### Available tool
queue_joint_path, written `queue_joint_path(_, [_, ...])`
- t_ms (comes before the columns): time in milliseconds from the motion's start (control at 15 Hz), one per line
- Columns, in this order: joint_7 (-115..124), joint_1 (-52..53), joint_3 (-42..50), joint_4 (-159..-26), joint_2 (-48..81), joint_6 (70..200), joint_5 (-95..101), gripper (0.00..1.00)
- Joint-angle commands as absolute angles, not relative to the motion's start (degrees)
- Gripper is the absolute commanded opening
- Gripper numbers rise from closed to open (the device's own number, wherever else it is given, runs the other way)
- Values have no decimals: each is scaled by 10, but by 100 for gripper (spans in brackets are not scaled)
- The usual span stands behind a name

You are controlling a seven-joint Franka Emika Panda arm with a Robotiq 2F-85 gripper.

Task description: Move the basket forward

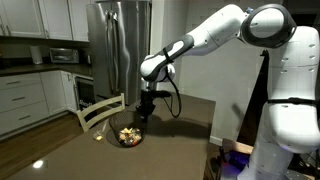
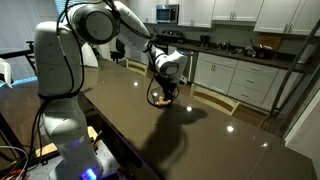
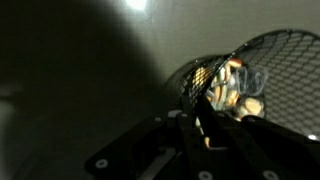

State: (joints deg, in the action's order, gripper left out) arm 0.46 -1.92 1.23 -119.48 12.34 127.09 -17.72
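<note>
- The basket (image 1: 129, 137) sits on the dark table (image 1: 187, 122), close to the table's left edge in an exterior view. It stands flat on its bottom.
- Little yellow and pale round things (image 3: 238, 92) lie inside it. You can see them through the wire in the wrist view.
- The claw (image 1: 145, 117) hangs right over the right side of the basket, pointing down. I think it is there to take hold of the rim, so the basket can be slid along.
- In the wrist view the claw (image 3: 200, 135) reaches up to the basket's (image 3: 255, 60) rim. It is too dark there, so I cannot tell if it is clenched on the wire or loose.
- A wooden chair (image 1: 98, 108) stands just beside the basket, off the table's left edge.
- There is bare table to the right of the basket, with room for it to move.
- A shiny fridge (image 1: 120, 45) stands far behind.
</note>
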Motion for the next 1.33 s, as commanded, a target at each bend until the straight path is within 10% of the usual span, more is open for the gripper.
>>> queue_joint_path(0, [-12, -26, 7, -1194, 126, 1281, -189, 1])
queue_joint_path(1267, [-182, -13, -8, -1222, -3, 1063, -251, 5])
